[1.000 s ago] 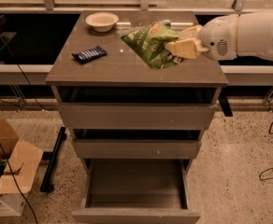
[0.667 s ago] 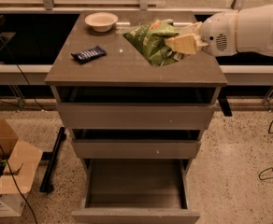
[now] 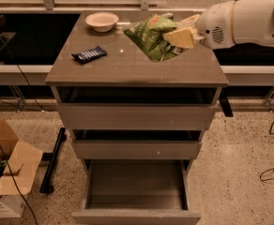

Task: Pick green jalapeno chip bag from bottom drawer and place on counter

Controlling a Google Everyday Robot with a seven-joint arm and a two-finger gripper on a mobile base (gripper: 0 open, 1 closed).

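The green jalapeno chip bag (image 3: 151,35) hangs over the right rear part of the counter (image 3: 104,67), its lower tip at or just above the surface. My gripper (image 3: 180,33) reaches in from the right on the white arm and is shut on the bag's right side with its pale yellow fingers (image 3: 184,36). The bottom drawer (image 3: 136,184) is pulled open below and shows an empty floor.
A small white bowl (image 3: 102,20) stands at the counter's back left. A dark blue candy wrapper (image 3: 88,54) lies on the left side. The two upper drawers are slightly open. A cardboard box (image 3: 5,172) and cables lie on the floor at left.
The gripper and the bag have shifted slightly up and back over the counter. Nothing else has moved.
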